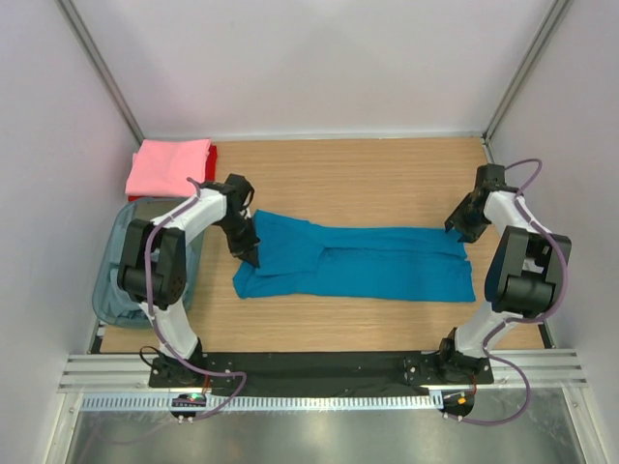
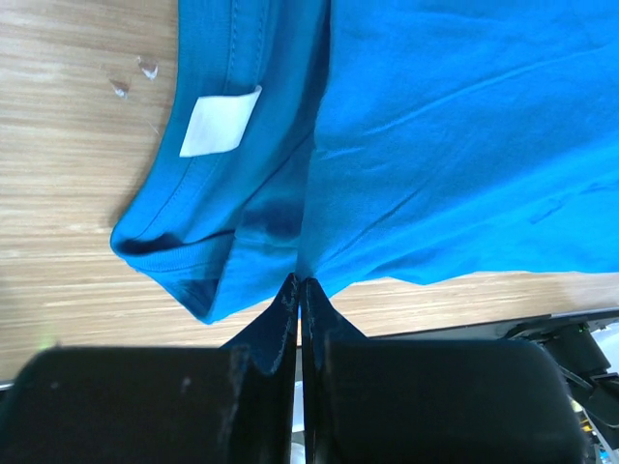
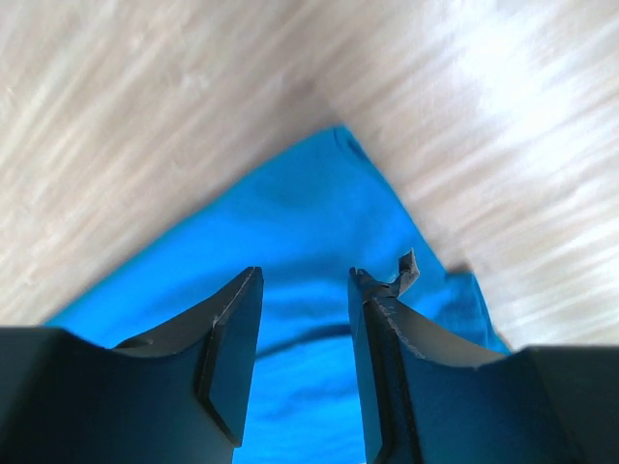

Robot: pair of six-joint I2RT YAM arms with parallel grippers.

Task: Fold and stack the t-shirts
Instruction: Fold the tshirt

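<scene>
1. Top external view: the wooden table (image 1: 368,174) carries the teal t-shirt (image 1: 377,263) across its middle. The shirt is folded into a long band, with its long axis left to right, collar end toward the table's left side and hem end toward its right.
2. The plastic bin (image 1: 108,290) sits at the table's left edge, partly hidden by my left arm.
3. The folded pink t-shirt (image 1: 169,166) rests at the table's far-left corner, on the red t-shirt (image 1: 212,159), of which only an edge shows.
4. My left gripper (image 2: 298,285) has its jaws pressed together, pinching the teal cloth's edge at the collar end.
5. My right gripper (image 3: 305,280) hovers over the hem corner, jaws spread, gripping nothing.
6. A white tag (image 2: 219,126) sits inside the collar; I can read no writing on it.
</scene>
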